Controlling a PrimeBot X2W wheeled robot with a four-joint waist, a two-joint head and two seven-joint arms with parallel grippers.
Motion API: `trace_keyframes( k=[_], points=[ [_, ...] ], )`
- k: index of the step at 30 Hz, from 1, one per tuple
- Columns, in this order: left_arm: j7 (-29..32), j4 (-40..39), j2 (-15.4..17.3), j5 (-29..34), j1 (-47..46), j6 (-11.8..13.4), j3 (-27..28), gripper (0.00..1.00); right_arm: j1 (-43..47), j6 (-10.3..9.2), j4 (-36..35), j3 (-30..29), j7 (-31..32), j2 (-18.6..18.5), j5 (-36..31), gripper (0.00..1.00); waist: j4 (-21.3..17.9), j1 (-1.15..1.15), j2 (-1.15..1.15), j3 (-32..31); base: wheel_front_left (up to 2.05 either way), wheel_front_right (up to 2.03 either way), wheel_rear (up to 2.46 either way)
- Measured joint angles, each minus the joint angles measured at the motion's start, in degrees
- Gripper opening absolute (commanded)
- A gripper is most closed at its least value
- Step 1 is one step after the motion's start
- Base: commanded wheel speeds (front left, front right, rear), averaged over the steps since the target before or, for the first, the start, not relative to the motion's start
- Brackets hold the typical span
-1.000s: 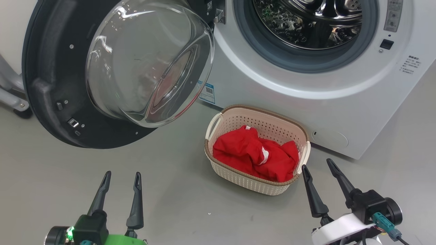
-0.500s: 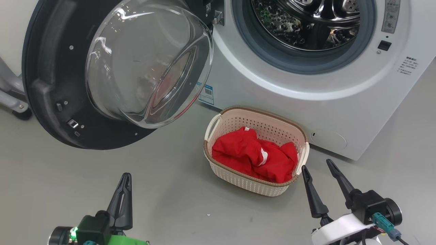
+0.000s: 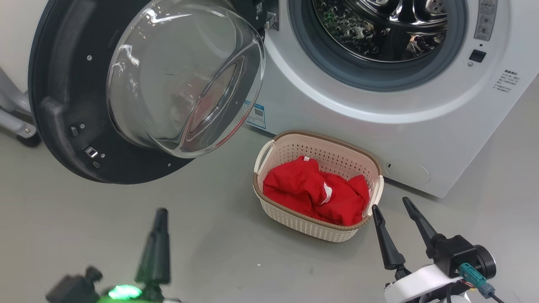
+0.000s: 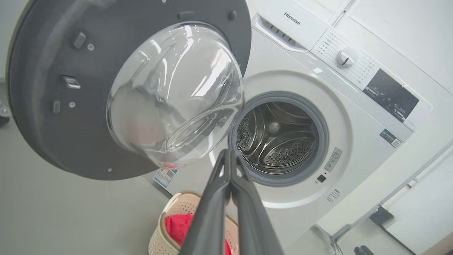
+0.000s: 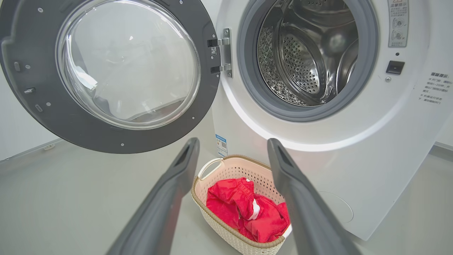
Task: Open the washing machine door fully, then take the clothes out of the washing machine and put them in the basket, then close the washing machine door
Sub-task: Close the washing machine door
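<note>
Fingers [image 4: 211, 212] of left gripper [image 4: 230, 153] touching (empty), right gripper [image 3: 390, 203] wide

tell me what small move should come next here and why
Probably swing the left gripper, jaws shut and empty, up to the free edge of the washing machine door to push it closed: the clothes lie in the basket and the drum looks empty.

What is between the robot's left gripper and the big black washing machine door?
Just bare grey floor lies between the left gripper and the washing machine door; the head view shows that stretch.
</note>
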Motion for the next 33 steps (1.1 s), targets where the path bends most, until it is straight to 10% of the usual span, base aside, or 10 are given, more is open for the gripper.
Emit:
trace_keyframes(
  k=[6, 15, 33],
  points=[
    [-0.8, -10.1, 0.0, -14.1, 8.6, 0.0, -6.4, 0.00, 0.0, 0.00, 0.0, 0.2, 0.0, 0.1, 0.0, 1.00, -0.1, 0.00, 0.00, 0.3, 0.00, 0.00, 0.00],
    [-0.8, -16.8, -0.1, -38.7, -0.6, 0.0, 6.6, 0.00, -0.1, 0.00, 0.0, 0.1, 0.0, 0.1, -0.4, 1.00, -0.2, 0.00, 0.00, 0.9, 0.00, 0.00, 0.00],
    [-0.3, -5.2, 6.6, -48.8, -16.1, 0.7, 28.6, 0.00, -1.1, 0.26, -0.4, 0.1, 0.0, -0.8, -0.9, 1.00, -0.9, 0.00, 0.00, 3.4, 0.00, 0.00, 0.00]
  ],
)
